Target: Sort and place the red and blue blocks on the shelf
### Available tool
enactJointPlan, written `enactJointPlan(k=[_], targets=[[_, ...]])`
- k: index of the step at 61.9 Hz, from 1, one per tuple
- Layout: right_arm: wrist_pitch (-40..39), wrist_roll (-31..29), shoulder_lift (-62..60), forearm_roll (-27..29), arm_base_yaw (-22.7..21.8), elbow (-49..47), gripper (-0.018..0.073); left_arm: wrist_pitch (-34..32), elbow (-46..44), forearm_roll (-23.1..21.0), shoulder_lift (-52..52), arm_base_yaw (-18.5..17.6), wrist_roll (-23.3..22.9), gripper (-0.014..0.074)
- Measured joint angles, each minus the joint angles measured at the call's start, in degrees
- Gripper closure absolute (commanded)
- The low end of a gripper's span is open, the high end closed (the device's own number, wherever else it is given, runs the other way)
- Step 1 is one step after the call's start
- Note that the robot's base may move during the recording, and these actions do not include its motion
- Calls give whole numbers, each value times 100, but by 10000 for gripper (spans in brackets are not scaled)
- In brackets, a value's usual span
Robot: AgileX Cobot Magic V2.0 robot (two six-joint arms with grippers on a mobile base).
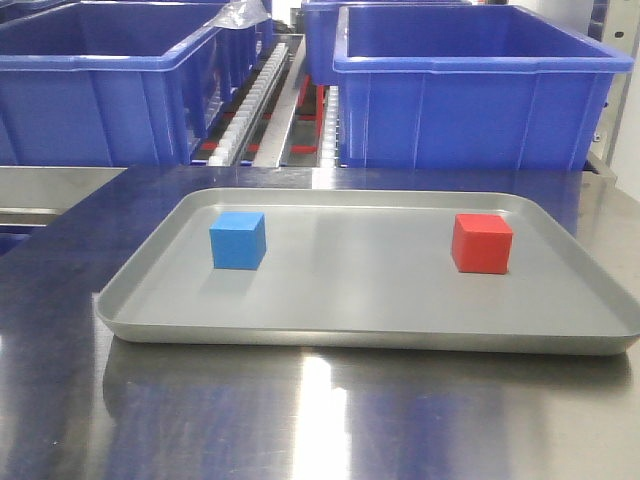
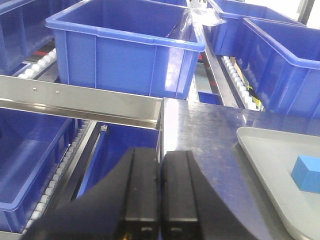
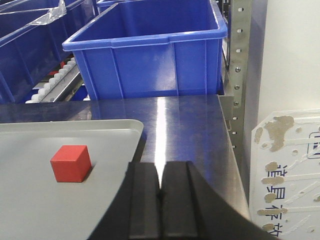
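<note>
A sky-blue block (image 1: 238,241) sits on the left of a shallow grey tray (image 1: 370,340); a red block (image 1: 481,243) sits on its right. Both rest flat and apart. My left gripper (image 2: 160,172) is shut and empty, hovering over the table's left edge, with the blue block (image 2: 306,173) off to its right. My right gripper (image 3: 160,185) is shut and empty, over the tray's right rim, with the red block (image 3: 71,163) to its left. The steel shelf (image 2: 80,102) with white rollers (image 1: 250,105) stands behind the table. Neither gripper shows in the front view.
Large dark-blue bins (image 1: 470,85) (image 1: 100,85) stand on the shelf behind the tray, with more bins (image 2: 30,150) on a lower level at the left. A steel upright (image 3: 240,65) and a white board (image 3: 287,170) stand at the right of the steel table (image 1: 320,420).
</note>
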Motion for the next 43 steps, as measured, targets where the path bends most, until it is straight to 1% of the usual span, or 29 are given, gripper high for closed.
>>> enactJointPlan(k=[43], targets=[[0,0,0,0,0,0,503,0,0,0,0,0,0,472]])
